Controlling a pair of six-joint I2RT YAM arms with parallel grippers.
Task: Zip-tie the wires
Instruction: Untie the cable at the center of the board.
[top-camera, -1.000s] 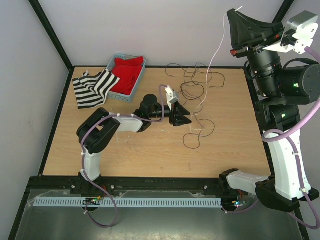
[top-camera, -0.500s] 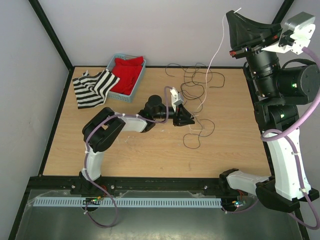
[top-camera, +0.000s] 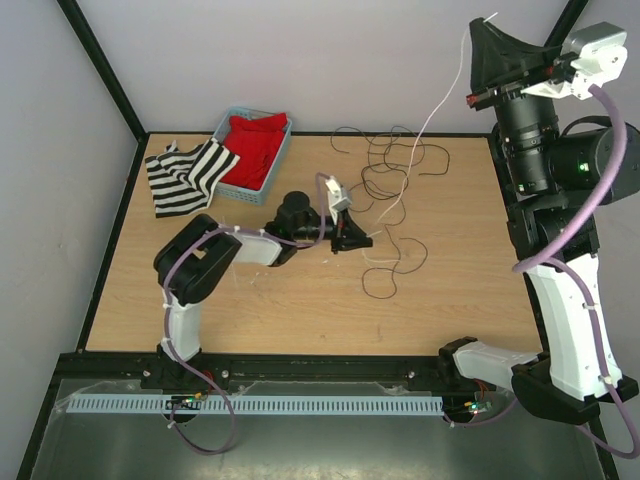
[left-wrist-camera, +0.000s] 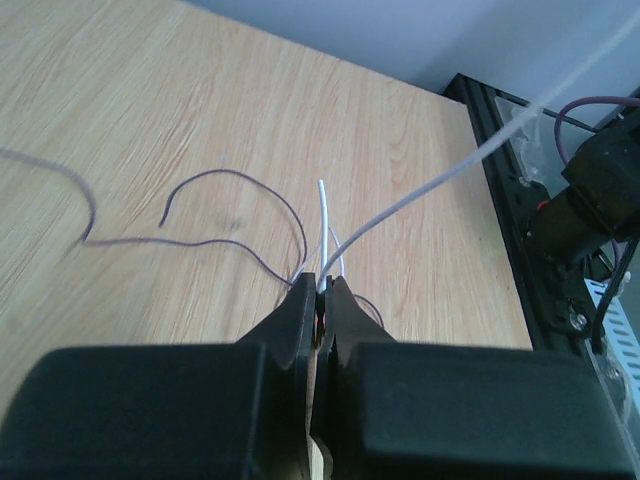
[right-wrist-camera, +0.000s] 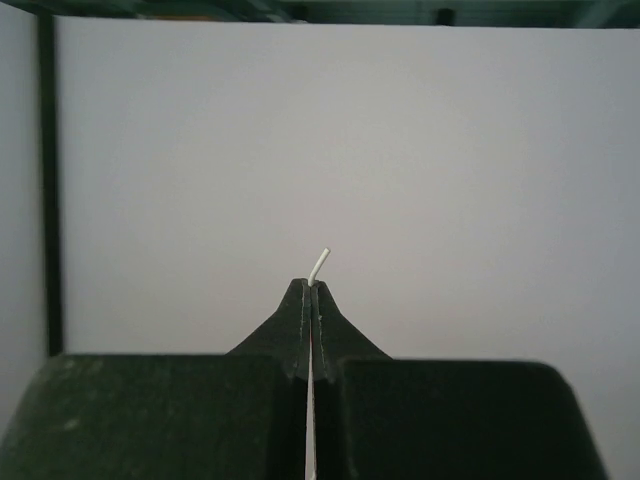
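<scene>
Two grippers are seen, each clamped shut on the same pale wire. The right gripper is held high at 1 o'clock in the top view. The one pale wire is strung from it down to the left gripper, which is set low over the surface near its centre. One short white end stands up from the left gripper's closed jaws; whether it is the zip tie or a strand cannot be told. The wires are spread on the surface as several dark loops at 1 o'clock from the left gripper, and they cannot be counted. One blue basket holding one red cloth sits at 10 o'clock, with one striped cloth beside it.
</scene>
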